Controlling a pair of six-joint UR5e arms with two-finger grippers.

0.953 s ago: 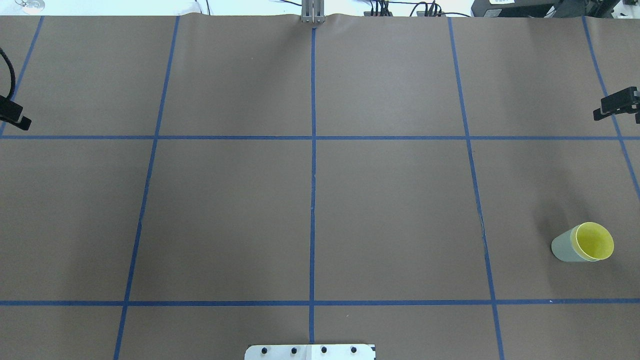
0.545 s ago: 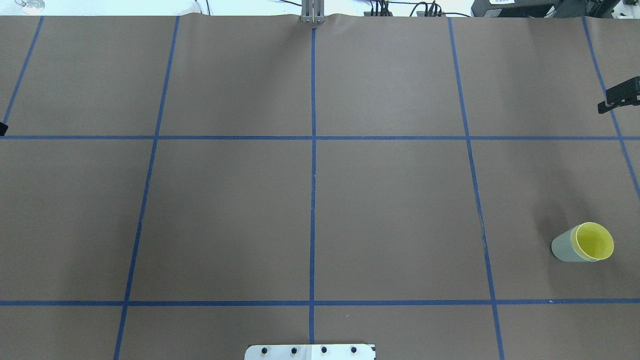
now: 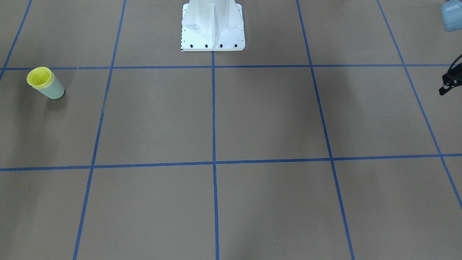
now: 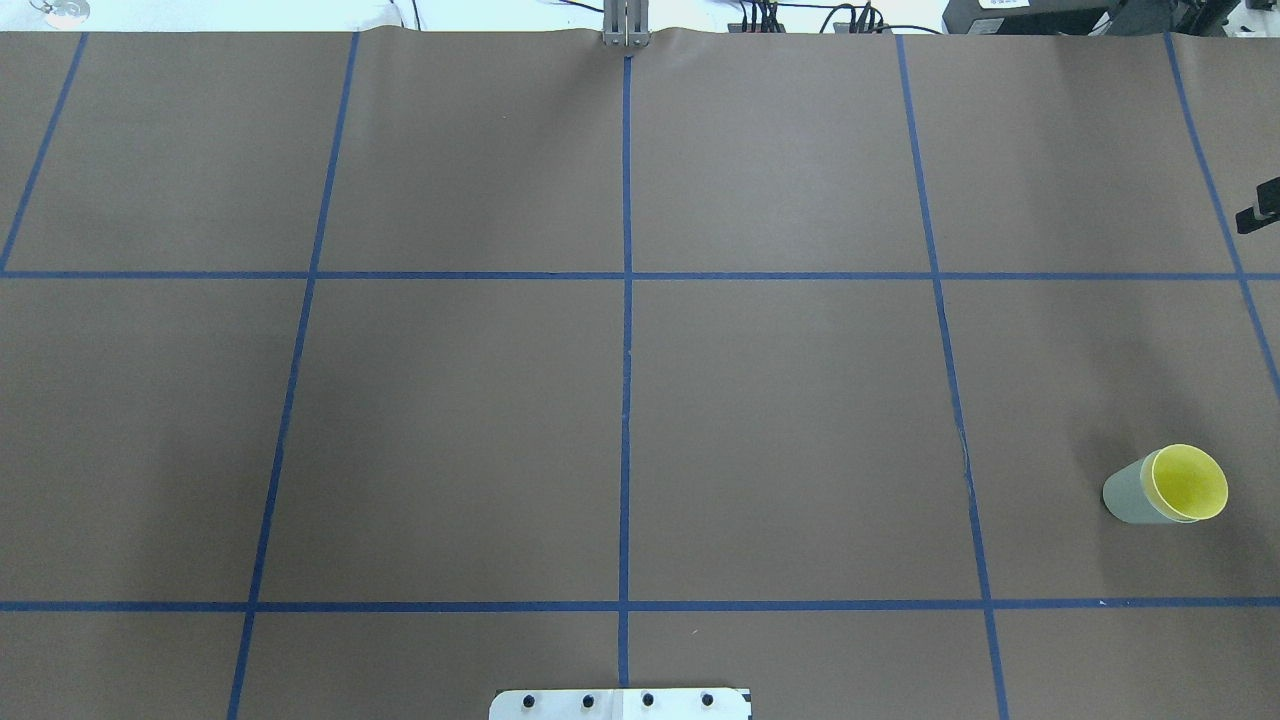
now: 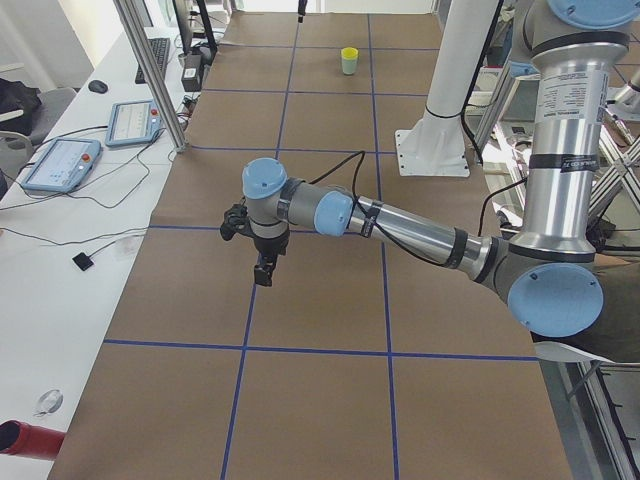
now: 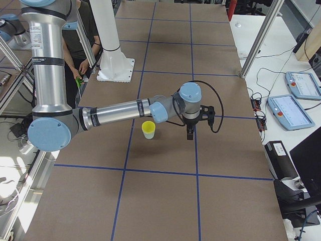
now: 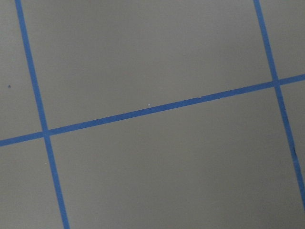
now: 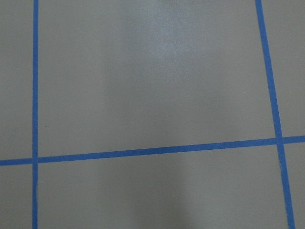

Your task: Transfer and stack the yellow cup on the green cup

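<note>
The yellow cup (image 4: 1190, 482) sits nested inside the green cup (image 4: 1128, 495), upright on the brown table at the near right of the overhead view. The stack also shows in the front-facing view, yellow cup (image 3: 39, 77) in green cup (image 3: 54, 92). Only a sliver of my right gripper (image 4: 1260, 212) shows at the right edge, far from the cups and holding nothing; I cannot tell whether it is open or shut. My left gripper (image 3: 449, 81) is at the opposite end of the table, out of the overhead view, its state unclear. Both wrist views show bare table.
The white robot base (image 3: 213, 29) stands at the middle of the robot's side. Blue tape lines (image 4: 626, 300) divide the brown table cover. A person (image 6: 83, 50) stands behind the base. Control pendants (image 6: 293, 108) lie on the white side table.
Both grippers have drawn outward to the table's ends. The left one has left the overhead view and the right one is nearly out. The stacked cups have not moved.
</note>
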